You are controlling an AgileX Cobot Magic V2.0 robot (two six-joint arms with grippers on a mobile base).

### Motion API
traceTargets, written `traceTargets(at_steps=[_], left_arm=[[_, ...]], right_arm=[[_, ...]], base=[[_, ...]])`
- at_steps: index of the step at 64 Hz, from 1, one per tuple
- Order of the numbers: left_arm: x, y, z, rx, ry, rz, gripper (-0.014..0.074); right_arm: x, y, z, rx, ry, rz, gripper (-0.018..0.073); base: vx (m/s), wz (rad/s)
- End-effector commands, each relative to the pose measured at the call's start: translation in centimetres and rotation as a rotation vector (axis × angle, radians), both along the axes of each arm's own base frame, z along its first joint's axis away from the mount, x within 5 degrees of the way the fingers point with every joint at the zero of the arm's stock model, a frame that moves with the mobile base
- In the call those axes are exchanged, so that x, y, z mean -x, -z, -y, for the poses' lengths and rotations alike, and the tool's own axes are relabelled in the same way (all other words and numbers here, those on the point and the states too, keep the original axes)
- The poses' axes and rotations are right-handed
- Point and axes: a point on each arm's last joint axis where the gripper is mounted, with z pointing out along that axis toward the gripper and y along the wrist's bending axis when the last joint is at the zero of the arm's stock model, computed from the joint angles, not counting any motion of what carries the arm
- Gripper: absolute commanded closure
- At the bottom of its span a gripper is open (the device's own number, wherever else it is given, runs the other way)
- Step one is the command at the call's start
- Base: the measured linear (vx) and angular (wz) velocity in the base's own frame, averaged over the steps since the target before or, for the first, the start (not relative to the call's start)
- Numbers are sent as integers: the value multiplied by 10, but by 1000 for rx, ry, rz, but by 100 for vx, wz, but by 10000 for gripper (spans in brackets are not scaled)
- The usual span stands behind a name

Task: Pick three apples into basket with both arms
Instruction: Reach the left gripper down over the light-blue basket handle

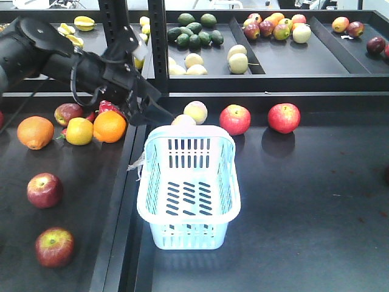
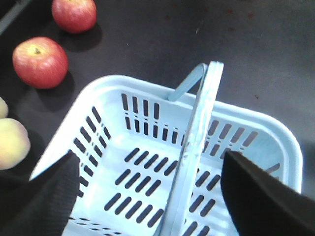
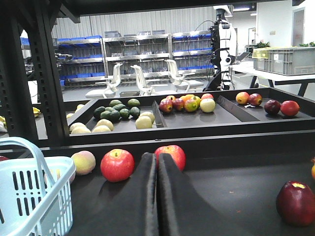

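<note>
1. counter – dark and flat, carries the basket and loose fruit.
2. basket – pale blue, slotted, upright, directly under the left claw. One hoop handle runs across the gap between that claw's fingers. Seen from the right claw, it stands near, off to the left.
3. left arm – black, reaches in from the left and ends over the basket's back-left rim.
4. left claw – fingers spread wide, nothing between them.
5. right claw – fingers pressed together, gripping nothing, low over the counter.
6. two bright red apples – on the counter just ahead of the right claw, outside the basket.
7. single dark red apple – on the counter to the right of the right claw, apart from it.
8. pair of dark red apples – on the counter's left section, well apart from the left claw, outside the basket.
9. peach – just beside the left claw, behind the basket.
10. orange – near the left claw, on its other side.
</note>
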Motion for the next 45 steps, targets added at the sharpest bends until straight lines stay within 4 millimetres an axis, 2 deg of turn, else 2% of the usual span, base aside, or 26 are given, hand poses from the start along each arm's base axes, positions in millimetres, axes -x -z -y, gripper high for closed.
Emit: traceTargets(at_steps=[1, 11, 34, 45], left_arm=[[8, -32, 6, 54, 5, 75, 41], [5, -21, 12, 33, 11, 67, 41], [-9, 19, 21, -23, 32, 20, 41], [-12, 28, 22, -26, 32, 2, 57]], right_arm=[[1, -3, -1, 17, -2, 77, 564], [1, -3, -1, 17, -2, 77, 564], [1, -3, -1, 17, -2, 77, 564], [1, -3, -1, 17, -2, 77, 564]], base=[[0, 0], [0, 0], [0, 0], [0, 0]])
